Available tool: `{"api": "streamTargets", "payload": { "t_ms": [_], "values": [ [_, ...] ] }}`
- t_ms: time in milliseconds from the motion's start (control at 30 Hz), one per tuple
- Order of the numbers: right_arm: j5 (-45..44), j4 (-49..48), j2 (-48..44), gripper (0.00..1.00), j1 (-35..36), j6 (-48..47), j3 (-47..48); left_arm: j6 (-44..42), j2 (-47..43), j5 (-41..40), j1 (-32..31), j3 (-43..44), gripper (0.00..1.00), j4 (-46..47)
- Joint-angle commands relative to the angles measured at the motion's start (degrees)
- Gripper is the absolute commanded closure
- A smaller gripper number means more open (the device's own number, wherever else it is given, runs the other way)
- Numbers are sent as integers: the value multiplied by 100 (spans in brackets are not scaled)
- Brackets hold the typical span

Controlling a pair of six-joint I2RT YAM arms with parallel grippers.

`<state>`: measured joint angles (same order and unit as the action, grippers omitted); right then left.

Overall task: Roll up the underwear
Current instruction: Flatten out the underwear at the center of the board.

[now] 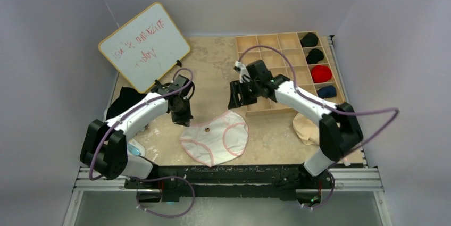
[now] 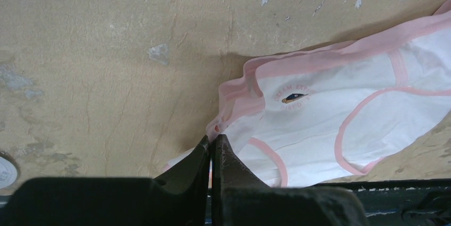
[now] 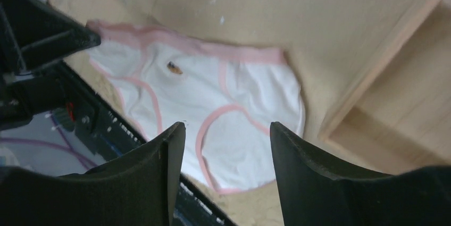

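Dealing with white, pink-trimmed underwear [image 1: 214, 141] laid flat and not yet rolled, between the two tool heads and on the base side of both. Pressed together at the left gripper [image 2: 213, 145], tips right on the bunched corner of the pink waistband [image 3: 239, 51] and seemingly nipping that edge, though hard to confirm from either view. Spread wide at the right gripper [image 3: 227, 130], hanging clear above the cloth, touching nothing, with the other waistband corner just below and ahead of its fingers. Worth noting the long axis: along the waistband, straight from the left fingertips across toward the right ones, with the crotch end back toward the arm bases. Judged from that, nearer by far on the left, already at the cloth; a short drop needed on the right before any matching pinch. Probably best rolled across that axis, so worth keeping both corners level, to avoid a skewed, cone-shaped roll. Readable on the small logo [image 2: 291, 98] just right of and ahead of the left tips: an arc of letters beginning "DREAM", a dark bird-like mark beneath, then a second line too small to make out. Beyond the left gripper, well apart, a whiteboard [image 1: 143, 45] with red scrawl, not legible; beyond the right one, a wooden tray [image 1: 268, 42] holding dark bundles and a red one
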<state>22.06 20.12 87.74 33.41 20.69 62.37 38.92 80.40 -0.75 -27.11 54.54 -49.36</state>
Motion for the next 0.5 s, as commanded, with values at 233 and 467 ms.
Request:
{"api": "streamTargets", "payload": {
  "t_ms": [233, 467],
  "values": [
    [-1307, 1670, 2265, 43, 415, -1490, 2365, 465, -486, -363, 3, -87, 100, 8],
    [-1174, 1913, 2886, 48, 486, -1730, 2781, 382, -472, -373, 3, -101, 100, 8]
  ]
}}
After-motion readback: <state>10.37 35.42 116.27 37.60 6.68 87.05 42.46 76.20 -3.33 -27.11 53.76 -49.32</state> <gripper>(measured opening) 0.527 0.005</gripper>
